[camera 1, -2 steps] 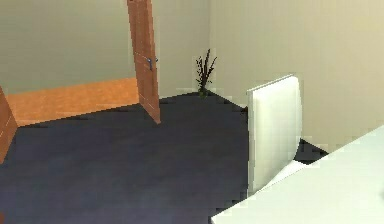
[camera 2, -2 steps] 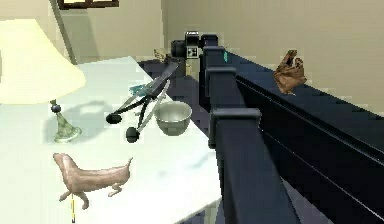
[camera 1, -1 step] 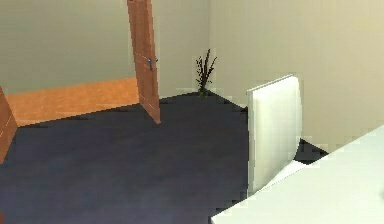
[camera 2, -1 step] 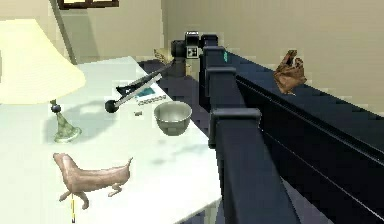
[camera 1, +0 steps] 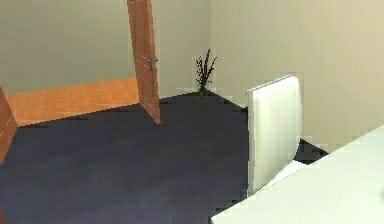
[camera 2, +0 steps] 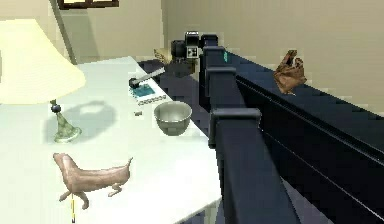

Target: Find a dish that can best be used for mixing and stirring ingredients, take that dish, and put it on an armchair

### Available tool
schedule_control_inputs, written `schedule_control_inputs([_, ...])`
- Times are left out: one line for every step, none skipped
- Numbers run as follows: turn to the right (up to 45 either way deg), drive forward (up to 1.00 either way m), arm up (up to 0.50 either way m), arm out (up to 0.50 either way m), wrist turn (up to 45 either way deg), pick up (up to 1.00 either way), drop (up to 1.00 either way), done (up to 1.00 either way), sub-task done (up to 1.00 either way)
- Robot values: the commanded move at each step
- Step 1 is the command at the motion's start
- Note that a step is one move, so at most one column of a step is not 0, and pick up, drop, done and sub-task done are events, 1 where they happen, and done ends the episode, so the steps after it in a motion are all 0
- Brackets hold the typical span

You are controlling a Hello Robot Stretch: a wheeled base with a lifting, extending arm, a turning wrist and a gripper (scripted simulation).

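A grey-green bowl (camera 2: 172, 117) stands upright on the white table (camera 2: 110, 140), near its right edge. The dark arm (camera 2: 235, 140) rises just right of the bowl and reaches past it toward the table's far end. There the gripper (camera 2: 180, 60) shows as a dark body past the table's right edge. I cannot tell whether it holds anything. No armchair can be made out.
On the table stand a cream-shaded lamp (camera 2: 35, 62), a brown animal figure (camera 2: 92, 177), and a small book with a dark object (camera 2: 148, 90). A brown thing (camera 2: 290, 72) sits right of the arm. In the forward view: white chair (camera 1: 275, 130), table corner (camera 1: 330, 190), open wooden door (camera 1: 145, 60), plant (camera 1: 205, 70), dark floor.
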Motion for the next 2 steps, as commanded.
schedule_control_inputs([0.0, 0.0, 0.0, 0.0, 30.0, 0.0, 0.0, 0.0, 0.0])
schedule_control_inputs([0.0, 0.0, -0.26, 0.0, 0.0, 0.0, 0.0, 0.0, 0.0])
